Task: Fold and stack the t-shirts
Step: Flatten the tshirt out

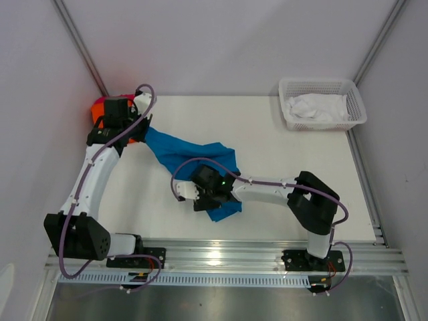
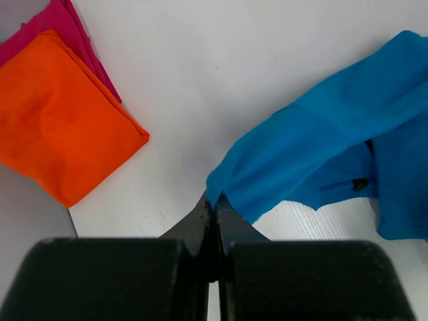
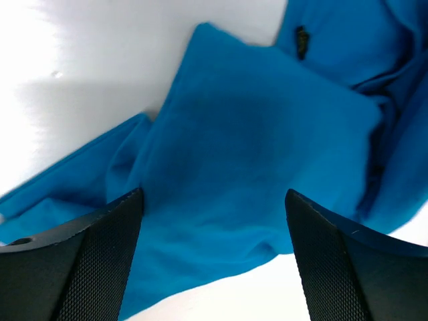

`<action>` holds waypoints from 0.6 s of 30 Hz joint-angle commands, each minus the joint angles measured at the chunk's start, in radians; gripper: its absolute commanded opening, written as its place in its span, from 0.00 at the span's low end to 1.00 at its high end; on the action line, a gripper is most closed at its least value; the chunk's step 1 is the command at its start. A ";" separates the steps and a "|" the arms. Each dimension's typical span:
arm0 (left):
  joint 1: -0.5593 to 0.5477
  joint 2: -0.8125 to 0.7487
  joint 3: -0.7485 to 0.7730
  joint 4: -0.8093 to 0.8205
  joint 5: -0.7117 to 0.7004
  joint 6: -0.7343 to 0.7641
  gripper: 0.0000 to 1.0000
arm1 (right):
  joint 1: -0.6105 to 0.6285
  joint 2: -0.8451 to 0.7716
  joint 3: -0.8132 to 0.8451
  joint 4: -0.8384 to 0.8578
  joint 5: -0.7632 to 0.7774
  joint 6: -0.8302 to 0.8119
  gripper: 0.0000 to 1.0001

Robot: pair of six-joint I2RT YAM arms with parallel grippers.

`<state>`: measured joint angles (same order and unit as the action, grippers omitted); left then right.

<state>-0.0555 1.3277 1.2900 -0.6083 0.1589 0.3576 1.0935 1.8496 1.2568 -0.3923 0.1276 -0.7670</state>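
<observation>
The bright blue short-sleeved cotton t-shirt (image 1: 175, 151) lies unfolded and rumpled on the white tabletop (image 1: 281, 154), stretched from the far left corner down toward the middle of the near edge. The left gripper (image 2: 214, 204) is clamped tight on one thin corner of it at the far left end, where the cloth rises in a taut ridge. The right gripper (image 3: 214, 197) hangs over the bunched near end with its jaws spread wide and blue cloth between them. The folded orange t-shirt (image 2: 60, 127) sits on the folded pinkish-red t-shirt (image 2: 67, 27) in the far left corner, just beside the left gripper but apart from the blue cloth. The white plastic lattice basket (image 1: 358, 110) in the far right corner holds crumpled white cloth (image 1: 314, 107). The blue shirt looks light, limp and thin. It will probably sag and crease wherever it is unsupported, and a pinch may catch two layers at once. The best hold seems to be a hem corner or shoulder seam opposite the held corner, so the two arms can spread it flat before folding.
</observation>
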 commanded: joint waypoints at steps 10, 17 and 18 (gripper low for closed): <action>0.005 -0.056 -0.014 0.033 -0.012 -0.006 0.00 | 0.029 0.076 0.085 0.017 -0.006 0.014 0.00; 0.006 -0.064 -0.023 0.036 -0.009 -0.008 0.00 | -0.130 -0.022 0.274 -0.179 -0.164 0.115 0.00; 0.006 -0.065 -0.017 0.036 -0.009 -0.008 0.00 | -0.162 -0.041 0.312 -0.201 -0.207 0.129 0.00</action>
<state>-0.0555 1.2999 1.2716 -0.6071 0.1581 0.3576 1.0290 1.9175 1.4391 -0.5137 0.0208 -0.7048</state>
